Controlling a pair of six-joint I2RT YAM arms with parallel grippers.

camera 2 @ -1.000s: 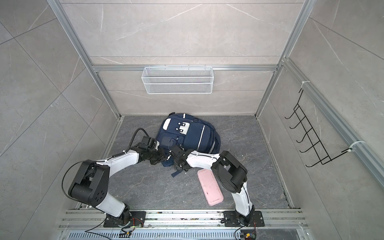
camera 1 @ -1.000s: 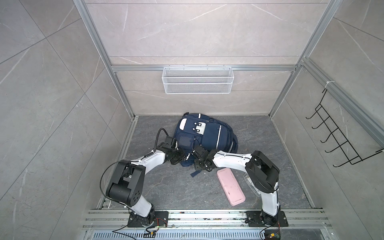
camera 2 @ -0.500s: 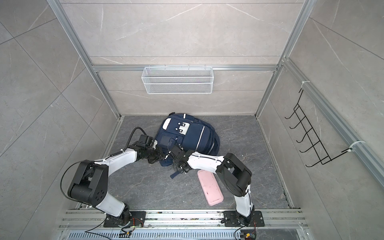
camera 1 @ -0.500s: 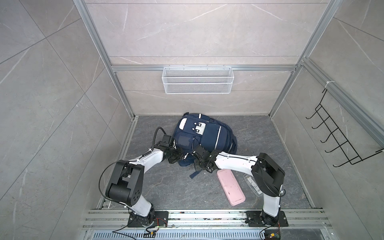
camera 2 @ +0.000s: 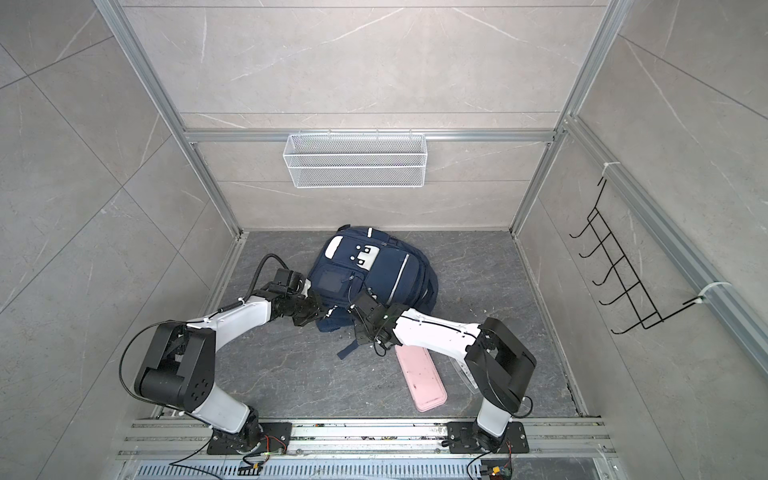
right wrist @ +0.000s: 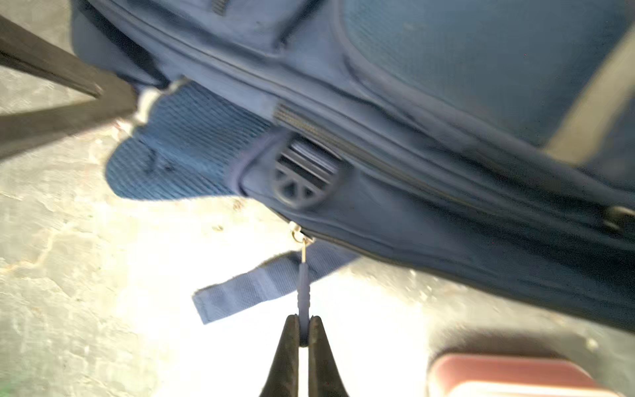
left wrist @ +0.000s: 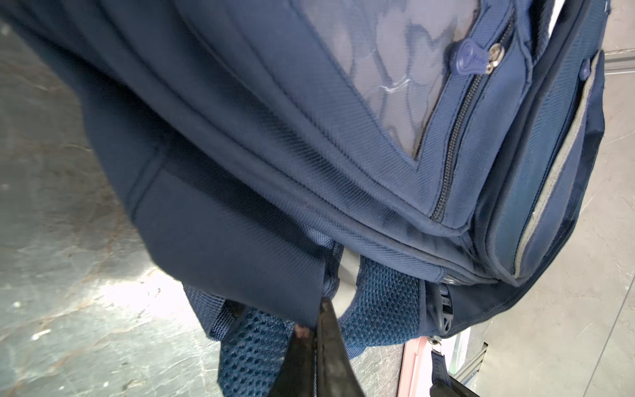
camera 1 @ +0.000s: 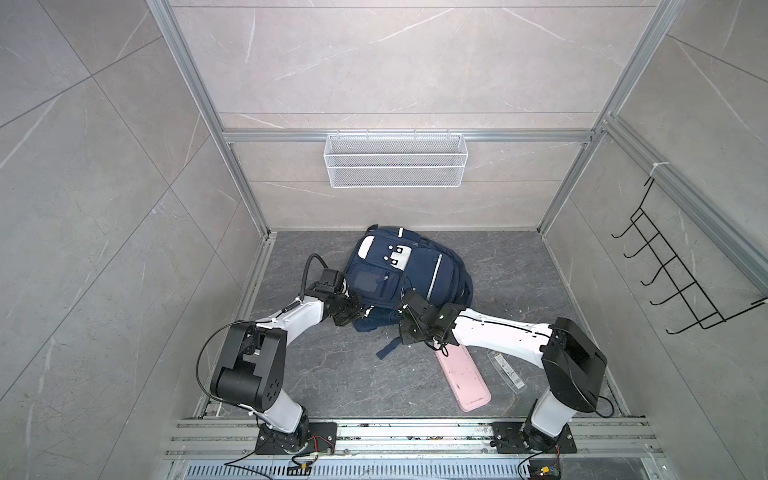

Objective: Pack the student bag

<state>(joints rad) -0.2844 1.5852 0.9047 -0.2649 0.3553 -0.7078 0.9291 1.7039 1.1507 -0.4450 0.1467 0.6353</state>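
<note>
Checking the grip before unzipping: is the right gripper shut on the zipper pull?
Shut: the right gripper pinches the zipper pull of the student bag.

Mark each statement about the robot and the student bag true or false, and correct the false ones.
1. The right gripper has its fingers shut on a zipper pull of the student bag. True.
2. The pink case is packed inside the bag. False: the pink case lies on the floor, outside the bag.
3. The left gripper is open, clear of the bag. False: the left gripper is shut on a fabric edge of the bag.
4. A white wire basket hangs on the back wall. True.
5. The bag hangs from the black hook rack. False: it lies on the floor; the hook rack carries nothing.
</note>
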